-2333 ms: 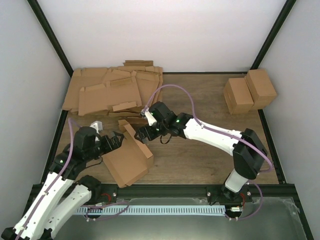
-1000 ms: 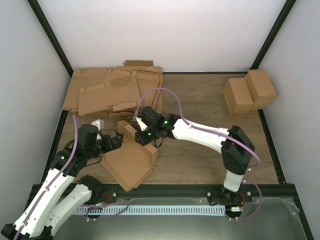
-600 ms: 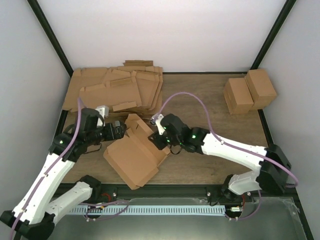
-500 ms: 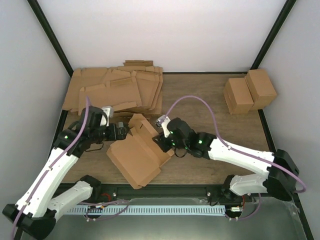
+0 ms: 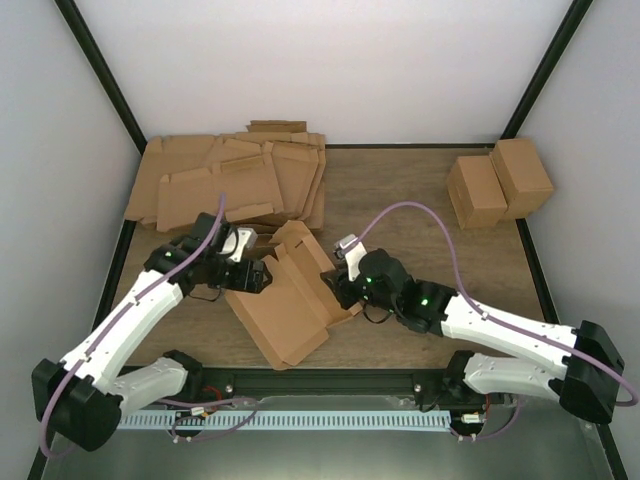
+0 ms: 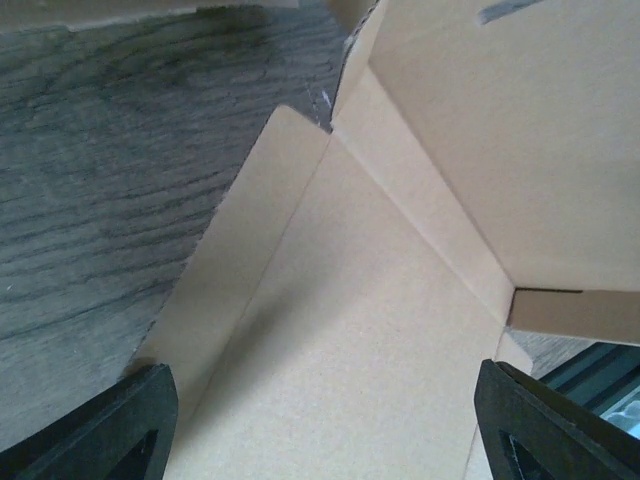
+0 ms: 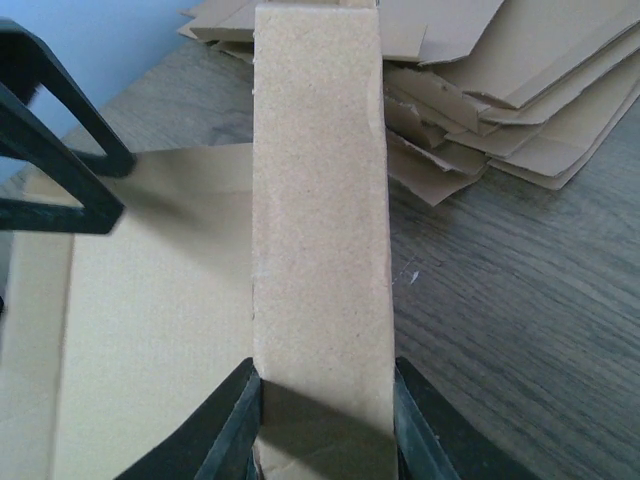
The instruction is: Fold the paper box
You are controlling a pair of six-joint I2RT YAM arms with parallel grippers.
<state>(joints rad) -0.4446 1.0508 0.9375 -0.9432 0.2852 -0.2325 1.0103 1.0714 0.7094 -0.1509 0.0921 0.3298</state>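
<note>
The paper box (image 5: 285,312) lies half folded near the table's front edge, its floor panel flat and its right wall raised. My right gripper (image 5: 336,291) is shut on that raised side wall (image 7: 320,200), and in the right wrist view both fingers press against it (image 7: 325,405). My left gripper (image 5: 262,277) hovers over the box's left part. Its jaws are open wide, and only the flat panel (image 6: 340,340) shows between the fingertips (image 6: 325,415). The left edge flap (image 6: 240,260) lies low against the wooden table.
A stack of flat die-cut cardboard sheets (image 5: 230,180) fills the back left corner and also shows in the right wrist view (image 7: 500,90). Two small closed cartons (image 5: 500,185) stand at the back right. The black front rail (image 5: 330,383) runs just below the box.
The box has slid right and turned. My right gripper moved right and closed on the wall. My left gripper swung right over the box panel, its jaws a little narrower.
</note>
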